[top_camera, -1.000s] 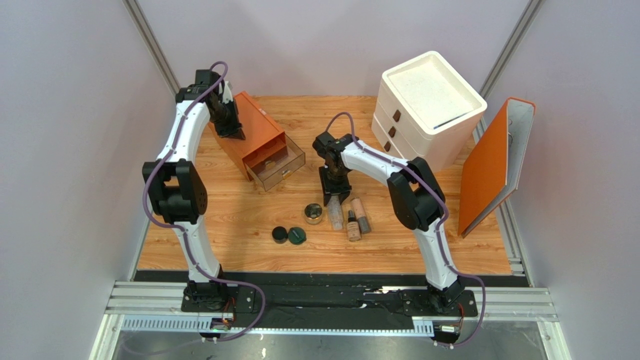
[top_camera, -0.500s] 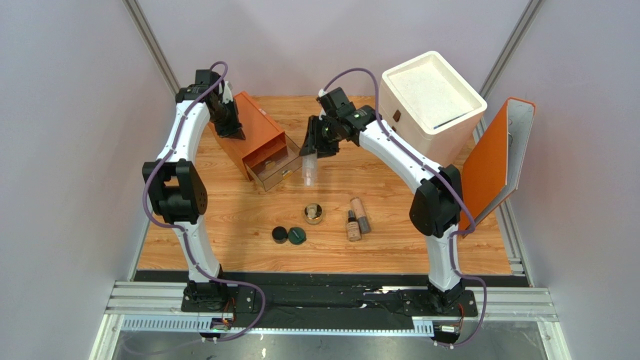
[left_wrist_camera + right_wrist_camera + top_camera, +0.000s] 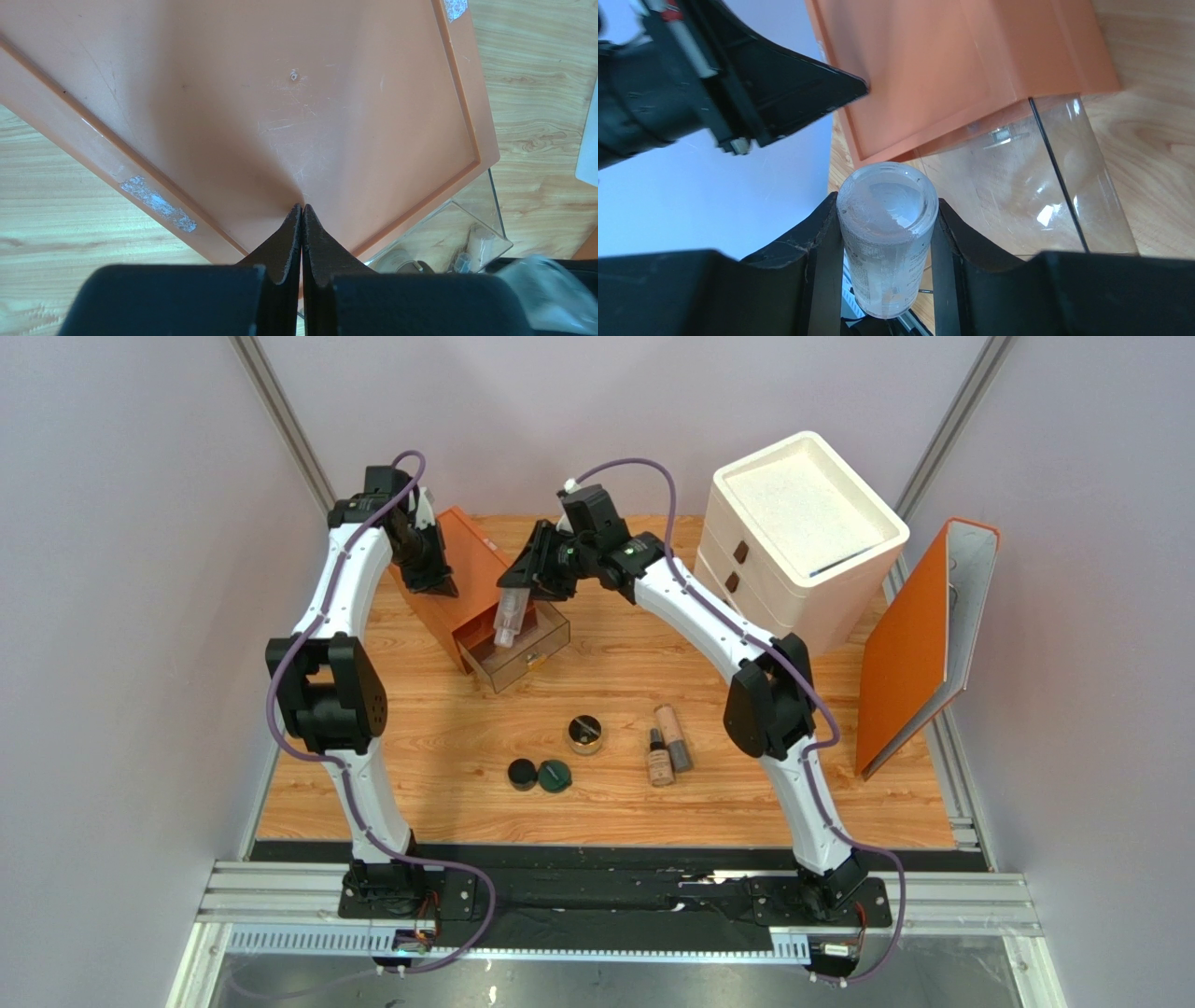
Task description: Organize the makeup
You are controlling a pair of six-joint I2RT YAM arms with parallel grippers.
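From above, the right gripper [image 3: 514,605] is holding a clear bottle [image 3: 507,623] just over the clear drawer [image 3: 530,653], which is standing pulled out of the orange drawer box [image 3: 470,560]. The left gripper [image 3: 432,583] is resting on the box top. The other makeup is lying well apart on the table [image 3: 421,742]: a gold-rimmed jar [image 3: 586,735], a black compact [image 3: 523,774], a dark green compact [image 3: 556,776] and two beige bottles [image 3: 665,746].

In the left wrist view, that claw's fingers [image 3: 291,231] are pressing together with nothing between them, their tips touching the orange lid.

In the right wrist view, the jaws are standing partly open, clamping the bottle by its sides. Its round end is facing the camera and the drawer is lying beyond it, to the right.

The step in hand is probably dropping the bottle into the drawer. Doing it well likely means centring it over the tray, clear of the box's front edge and the drawer walls. It should then go down low before the jaws are letting go, so it is not bouncing out
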